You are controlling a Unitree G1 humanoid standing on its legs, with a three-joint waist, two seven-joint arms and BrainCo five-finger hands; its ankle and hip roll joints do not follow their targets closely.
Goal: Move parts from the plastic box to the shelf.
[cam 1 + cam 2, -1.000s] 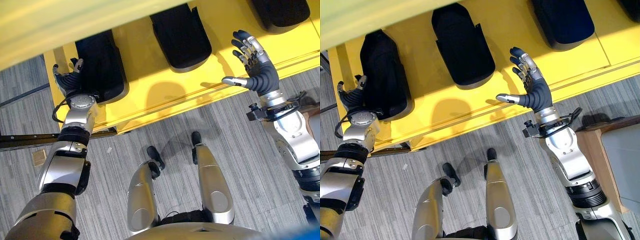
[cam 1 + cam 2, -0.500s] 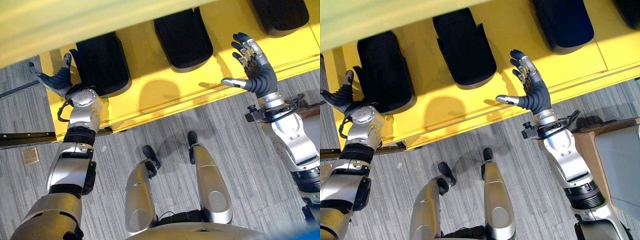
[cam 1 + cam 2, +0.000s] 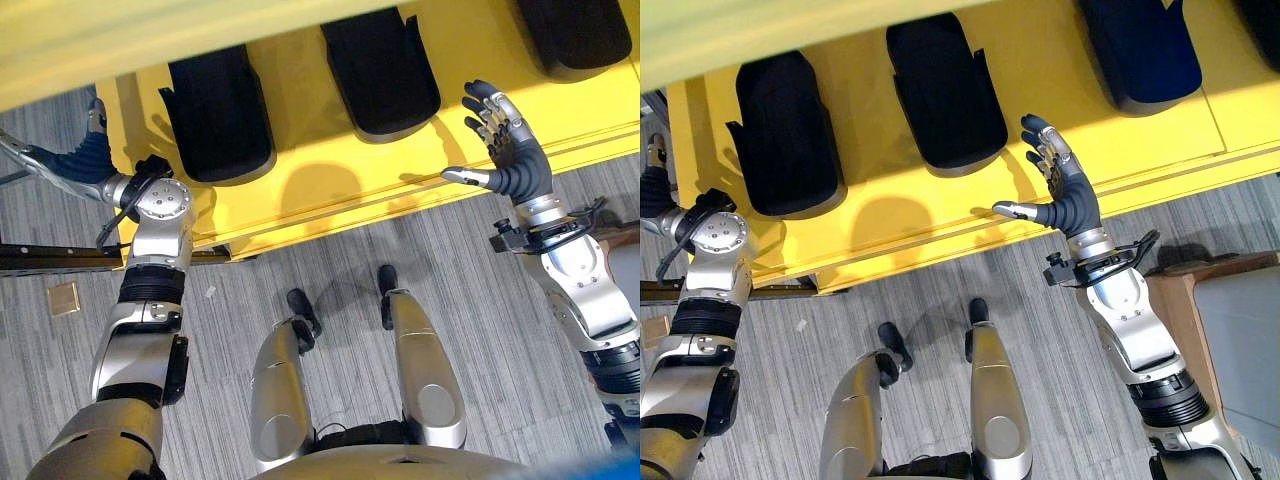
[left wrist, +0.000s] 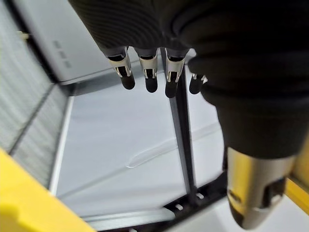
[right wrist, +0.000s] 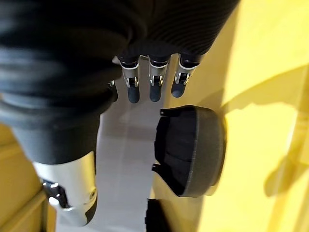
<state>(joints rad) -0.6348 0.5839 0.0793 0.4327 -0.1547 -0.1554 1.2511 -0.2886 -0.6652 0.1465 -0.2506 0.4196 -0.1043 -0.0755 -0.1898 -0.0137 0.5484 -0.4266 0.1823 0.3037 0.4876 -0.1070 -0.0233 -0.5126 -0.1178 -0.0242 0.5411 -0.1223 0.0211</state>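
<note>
Since a second ago the left hand (image 3: 75, 165) is pulling off the leftmost black part (image 3: 218, 118) and swinging out past the left end of the yellow shelf (image 3: 330, 190), fingers relaxed and holding nothing. Nearer the right side, the right hand (image 3: 1065, 190) is hovering over the shelf's front edge with its fingers spread wide and empty. Farther back, a middle part (image 3: 945, 92) and a right part (image 3: 1140, 50) are lying in a row with it on the shelf.
</note>
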